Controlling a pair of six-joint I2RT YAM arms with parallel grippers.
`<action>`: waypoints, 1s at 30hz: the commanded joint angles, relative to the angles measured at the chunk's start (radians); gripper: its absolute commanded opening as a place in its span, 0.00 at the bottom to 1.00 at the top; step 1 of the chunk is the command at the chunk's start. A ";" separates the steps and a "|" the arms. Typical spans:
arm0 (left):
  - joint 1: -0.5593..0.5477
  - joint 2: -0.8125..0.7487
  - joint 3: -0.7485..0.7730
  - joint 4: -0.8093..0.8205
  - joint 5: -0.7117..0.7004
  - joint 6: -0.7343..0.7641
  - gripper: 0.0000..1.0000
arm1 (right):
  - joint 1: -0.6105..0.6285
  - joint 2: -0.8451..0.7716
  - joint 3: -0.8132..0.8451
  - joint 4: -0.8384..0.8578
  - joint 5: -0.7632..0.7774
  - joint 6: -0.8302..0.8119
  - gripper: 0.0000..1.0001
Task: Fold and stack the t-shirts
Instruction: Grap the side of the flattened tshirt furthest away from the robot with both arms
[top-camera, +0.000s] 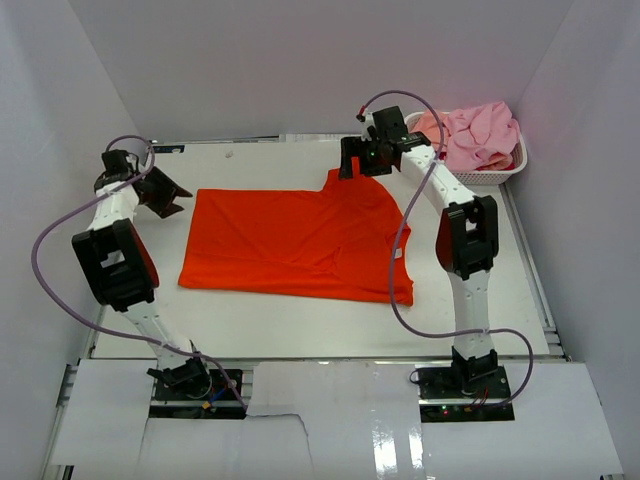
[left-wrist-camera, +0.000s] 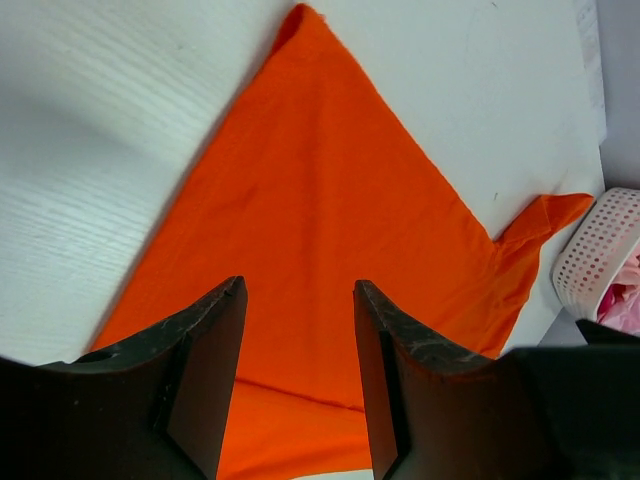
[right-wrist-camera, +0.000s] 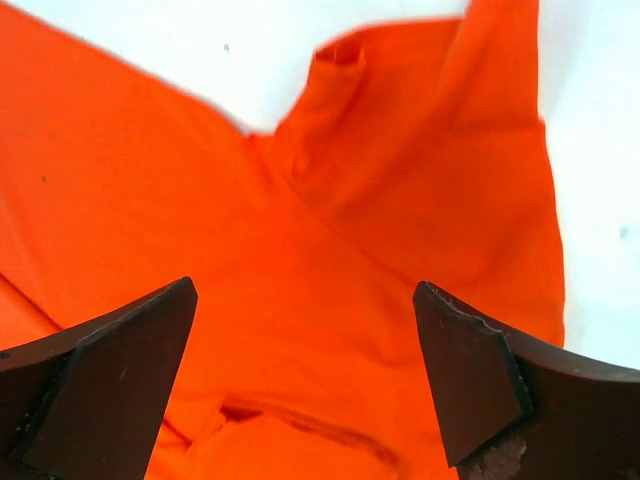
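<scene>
Top external: orange t-shirt (top-camera: 300, 245) lies flat; likely soft, light, limp. Both empty and released: left gripper (top-camera: 165, 197) at its 9 o'clock, right gripper (top-camera: 352, 165) at 1 o'clock. Best pinched at the hems.

White tbl (top-camera: 300, 320), plain white walls (top-camera: 300, 60), even light

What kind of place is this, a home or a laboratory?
Probably a laboratory robot test cell, not a home: plain white walls enclose a white table, and the left arm and right arm are bolted at its near edge.
</scene>
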 joint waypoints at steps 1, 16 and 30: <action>-0.038 -0.003 0.070 0.020 0.011 -0.008 0.57 | -0.030 0.065 0.096 0.091 -0.076 -0.025 0.97; -0.061 0.227 0.271 0.066 0.036 -0.008 0.57 | -0.116 0.240 0.134 0.491 -0.276 0.032 0.92; -0.062 0.261 0.282 0.169 0.069 -0.015 0.58 | -0.167 0.384 0.124 0.882 -0.323 0.202 0.93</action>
